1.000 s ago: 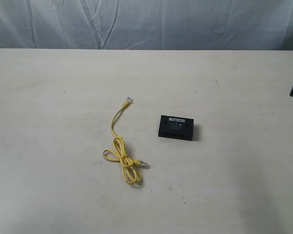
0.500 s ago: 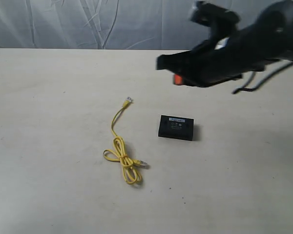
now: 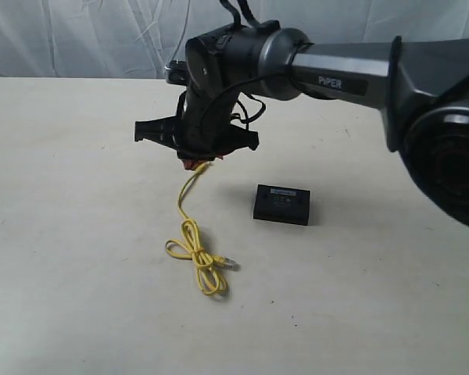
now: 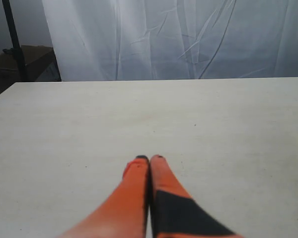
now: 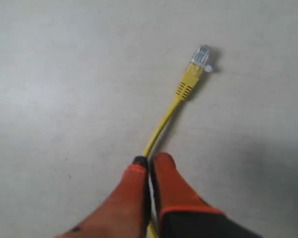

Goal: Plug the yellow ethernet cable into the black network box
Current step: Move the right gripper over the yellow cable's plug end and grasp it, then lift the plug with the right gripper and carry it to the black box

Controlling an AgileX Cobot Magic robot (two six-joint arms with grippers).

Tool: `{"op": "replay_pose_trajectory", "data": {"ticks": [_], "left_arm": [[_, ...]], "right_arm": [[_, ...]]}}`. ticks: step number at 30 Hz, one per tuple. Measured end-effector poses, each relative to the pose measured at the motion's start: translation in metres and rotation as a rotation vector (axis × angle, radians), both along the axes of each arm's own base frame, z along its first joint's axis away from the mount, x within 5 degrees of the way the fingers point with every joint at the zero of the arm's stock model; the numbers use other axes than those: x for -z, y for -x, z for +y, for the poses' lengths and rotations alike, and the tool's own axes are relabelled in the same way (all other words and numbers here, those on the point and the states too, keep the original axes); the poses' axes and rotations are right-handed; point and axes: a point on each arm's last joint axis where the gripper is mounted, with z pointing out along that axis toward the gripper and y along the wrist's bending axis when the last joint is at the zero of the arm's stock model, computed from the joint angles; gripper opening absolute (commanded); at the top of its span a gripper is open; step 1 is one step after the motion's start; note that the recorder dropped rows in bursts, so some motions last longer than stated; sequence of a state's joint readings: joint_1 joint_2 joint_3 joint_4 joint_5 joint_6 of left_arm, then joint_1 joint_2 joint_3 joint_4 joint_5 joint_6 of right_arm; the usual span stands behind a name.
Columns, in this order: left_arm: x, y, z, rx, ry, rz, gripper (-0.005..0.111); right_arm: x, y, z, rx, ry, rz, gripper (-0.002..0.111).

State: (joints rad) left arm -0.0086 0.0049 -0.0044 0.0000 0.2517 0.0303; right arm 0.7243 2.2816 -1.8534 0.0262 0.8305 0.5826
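Over the far end of the yellow cable (image 5: 165, 116) hangs the right gripper (image 5: 149, 159), jaws together, probably lined up to open and pinch behind the plug (image 5: 201, 54). The cord runs under its tips, seemingly ungripped. At four o'clock, apart, lies the black box (image 3: 281, 205). The left gripper (image 4: 149, 158) is closed, empty.
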Motion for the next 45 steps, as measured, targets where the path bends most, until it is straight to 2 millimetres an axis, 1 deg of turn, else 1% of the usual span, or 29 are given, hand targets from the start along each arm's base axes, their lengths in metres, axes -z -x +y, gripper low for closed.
{"op": "replay_pose_trajectory", "data": {"ticks": [3,5,7,13,20,21,22,23,25,26,30,33,36,41,43,45], "left_arm": [[0.0,0.0,0.0,0.0,0.0,0.0,0.0],[0.0,0.0,0.0,0.0,0.0,0.0,0.0],[0.0,0.0,0.0,0.0,0.0,0.0,0.0],[0.0,0.0,0.0,0.0,0.0,0.0,0.0],[0.0,0.0,0.0,0.0,0.0,0.0,0.0],[0.0,0.0,0.0,0.0,0.0,0.0,0.0],[0.0,0.0,0.0,0.0,0.0,0.0,0.0],[0.0,0.0,0.0,0.0,0.0,0.0,0.0],[0.0,0.0,0.0,0.0,0.0,0.0,0.0],[0.0,0.0,0.0,0.0,0.0,0.0,0.0],[0.0,0.0,0.0,0.0,0.0,0.0,0.0],[0.0,0.0,0.0,0.0,0.0,0.0,0.0],[0.0,0.0,0.0,0.0,0.0,0.0,0.0],[0.0,0.0,0.0,0.0,0.0,0.0,0.0],[0.0,0.0,0.0,0.0,0.0,0.0,0.0],[0.0,0.0,0.0,0.0,0.0,0.0,0.0]], "right_arm": [[0.009,-0.004,0.003,0.054,-0.007,0.021,0.041],[0.016,-0.005,0.004,0.074,-0.009,0.029,0.048],[0.021,-0.006,0.005,0.093,-0.014,0.032,0.047],[0.034,-0.009,0.01,0.151,-0.048,0.031,0.042],[0.05,-0.011,0.011,0.191,-0.054,0.044,0.042],[0.051,-0.01,0.011,0.191,-0.053,0.045,0.041],[0.051,-0.011,0.012,0.193,-0.056,0.044,0.037],[0.052,-0.011,0.012,0.193,-0.054,0.045,0.029],[0.053,-0.01,0.011,0.195,-0.05,0.05,0.008],[0.054,-0.01,0.011,0.194,-0.042,0.054,0.0],[0.055,-0.009,0.009,0.191,-0.016,0.063,-0.001],[0.054,-0.008,0.007,0.14,0.018,0.063,-0.001],[0.038,-0.004,0.004,0.036,0.07,0.059,-0.001],[-0.011,0.008,-0.006,-0.187,0.14,0.019,-0.001],[-0.026,0.013,-0.014,-0.25,0.146,0.013,-0.001],[-0.033,0.018,-0.026,-0.291,0.14,0.026,-0.001]]}}
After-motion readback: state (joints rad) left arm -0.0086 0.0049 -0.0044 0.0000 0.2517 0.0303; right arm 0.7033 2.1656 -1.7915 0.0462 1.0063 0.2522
